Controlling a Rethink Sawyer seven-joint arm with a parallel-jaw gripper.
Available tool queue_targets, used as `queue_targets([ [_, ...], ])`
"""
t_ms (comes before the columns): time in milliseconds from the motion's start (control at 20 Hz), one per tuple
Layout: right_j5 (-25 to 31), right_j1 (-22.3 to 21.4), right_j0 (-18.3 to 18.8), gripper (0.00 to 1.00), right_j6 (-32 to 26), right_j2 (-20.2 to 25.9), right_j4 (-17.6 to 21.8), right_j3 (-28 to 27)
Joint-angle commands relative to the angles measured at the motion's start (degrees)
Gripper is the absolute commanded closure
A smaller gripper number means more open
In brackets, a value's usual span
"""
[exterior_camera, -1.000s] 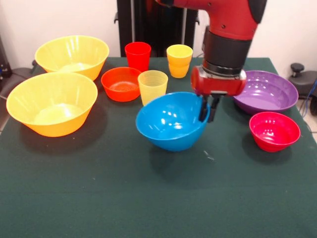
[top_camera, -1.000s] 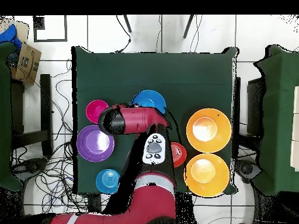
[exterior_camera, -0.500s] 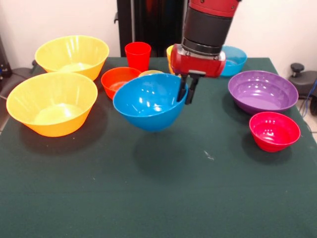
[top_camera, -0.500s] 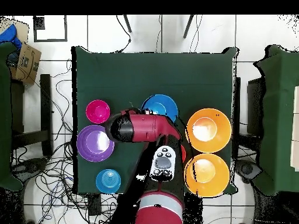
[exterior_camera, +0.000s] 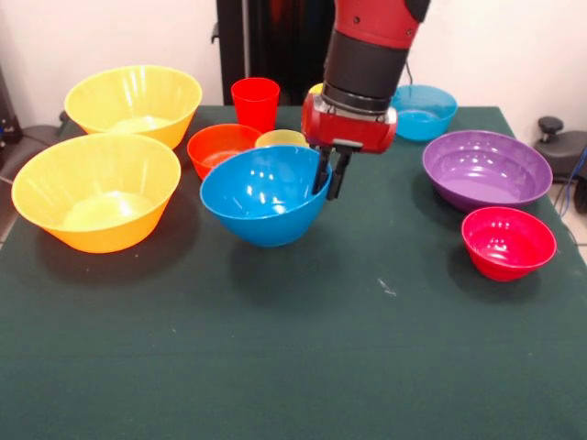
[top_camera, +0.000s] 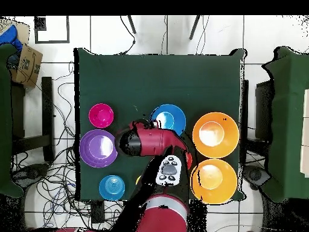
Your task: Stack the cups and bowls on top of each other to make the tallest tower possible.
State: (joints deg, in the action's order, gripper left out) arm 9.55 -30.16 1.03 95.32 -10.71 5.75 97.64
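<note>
Near the middle of the green cloth-covered table [exterior_camera: 303, 367], the medium blue bowl [exterior_camera: 266, 194] hangs from the gripper [exterior_camera: 329, 176], whose fingers are closed over the bowl's rim on the side nearest the purple bowl [exterior_camera: 486, 170]. The blue bowl is smooth, glossy plastic, round and deep, tilted slightly. Just behind it stand the orange-red bowl [exterior_camera: 220, 151], the pale yellow cup [exterior_camera: 280, 138] and the red cup [exterior_camera: 255, 103]; two large yellow bowls [exterior_camera: 96, 192] sit close together to one side. The small light blue bowl [exterior_camera: 424, 110] and pink-red bowl [exterior_camera: 508, 242] lie on the other side. Compared with half a second earlier, the blue bowl hangs lower and nearer the yellow bowls, as the overhead view [top_camera: 169, 118] confirms.
</note>
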Motion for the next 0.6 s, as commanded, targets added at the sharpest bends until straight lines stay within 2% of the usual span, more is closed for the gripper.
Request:
queue_targets([
  [50,-5.9,4.5,0.4,1.00,10.0,3.7,1.9,5.2],
  [350,-11.2,8.3,1.7,1.00,8.4,3.9,2.7,3.4],
  [600,-11.3,8.2,1.3,1.00,7.9,3.8,2.0,3.2],
])
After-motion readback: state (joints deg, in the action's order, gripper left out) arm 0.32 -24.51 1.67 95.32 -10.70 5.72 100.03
